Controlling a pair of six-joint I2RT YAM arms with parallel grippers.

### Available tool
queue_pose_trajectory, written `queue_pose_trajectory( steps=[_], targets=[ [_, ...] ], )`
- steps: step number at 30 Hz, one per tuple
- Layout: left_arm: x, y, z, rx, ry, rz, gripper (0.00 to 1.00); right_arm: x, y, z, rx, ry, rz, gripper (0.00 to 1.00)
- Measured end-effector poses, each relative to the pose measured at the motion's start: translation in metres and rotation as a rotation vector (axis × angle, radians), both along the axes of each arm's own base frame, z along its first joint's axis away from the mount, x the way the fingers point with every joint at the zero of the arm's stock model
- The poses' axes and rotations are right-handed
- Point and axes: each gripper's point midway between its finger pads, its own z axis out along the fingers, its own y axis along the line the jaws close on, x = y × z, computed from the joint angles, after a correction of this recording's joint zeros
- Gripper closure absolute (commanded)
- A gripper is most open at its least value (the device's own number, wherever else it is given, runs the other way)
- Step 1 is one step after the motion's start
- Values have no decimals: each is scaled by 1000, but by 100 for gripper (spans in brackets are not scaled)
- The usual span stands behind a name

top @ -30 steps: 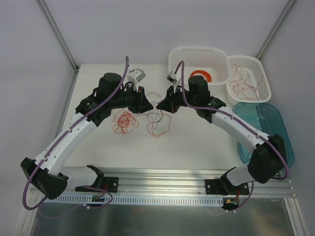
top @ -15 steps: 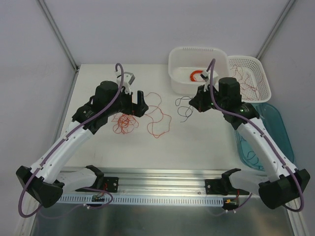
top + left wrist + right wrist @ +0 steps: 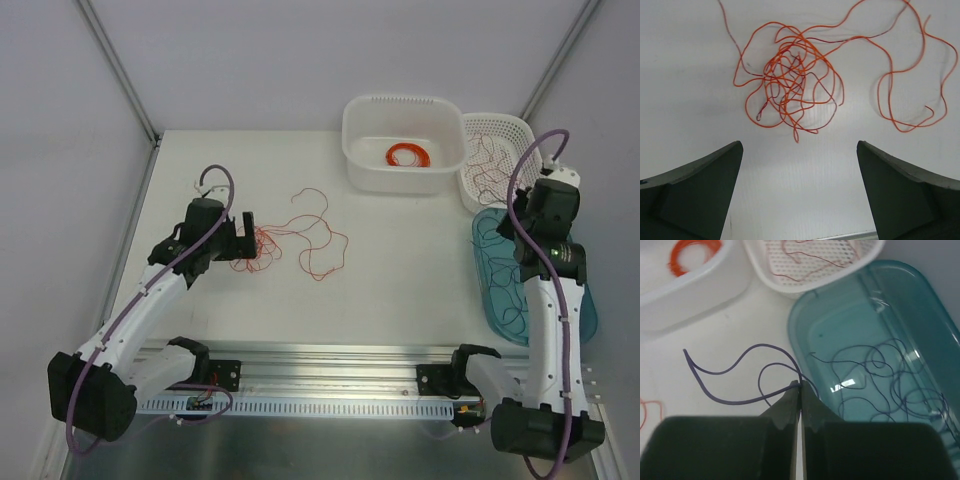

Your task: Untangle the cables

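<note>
The left gripper (image 3: 799,150) is spread wide and empty. The orange tangle (image 3: 792,85) lies on the table (image 3: 690,50) straight ahead, centred between its jaws. The right gripper (image 3: 800,385) is pressed together, pinching a dark wire (image 3: 762,345) at the rim of the teal tray (image 3: 855,315).

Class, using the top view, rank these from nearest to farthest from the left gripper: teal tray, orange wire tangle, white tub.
1. Orange wire tangle, directly in front of the left gripper.
2. White tub, at the table's back, right of centre.
3. Teal tray, at the right edge.
</note>
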Motion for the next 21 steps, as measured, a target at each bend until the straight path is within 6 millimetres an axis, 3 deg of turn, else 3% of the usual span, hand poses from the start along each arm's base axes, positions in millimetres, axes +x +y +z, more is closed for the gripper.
queue_pose_trajectory(
  steps=[3,6,10,13,16,17,18,21],
  targets=[
    [-5,21,-16,5,33,74,1,-13,-41,-18,15,35,-204,99],
    [-11,27,-26,12,51,89,1,-27,-70,-39,16,92,-365,99],
    [-16,28,-36,19,74,88,1,-37,-96,-64,7,173,-504,99],
    [-19,29,-42,24,89,88,1,-41,-113,-78,18,223,-582,92],
    [-20,30,-44,27,96,88,1,-44,-124,-90,41,257,-645,38],
    [-20,30,-45,27,97,88,1,-44,-126,-94,48,268,-660,6],
    [-20,30,-46,28,100,88,1,-44,-127,-97,54,278,-666,1],
    [-21,30,-47,30,105,88,1,-44,-125,-99,57,292,-646,3]
  ],
)
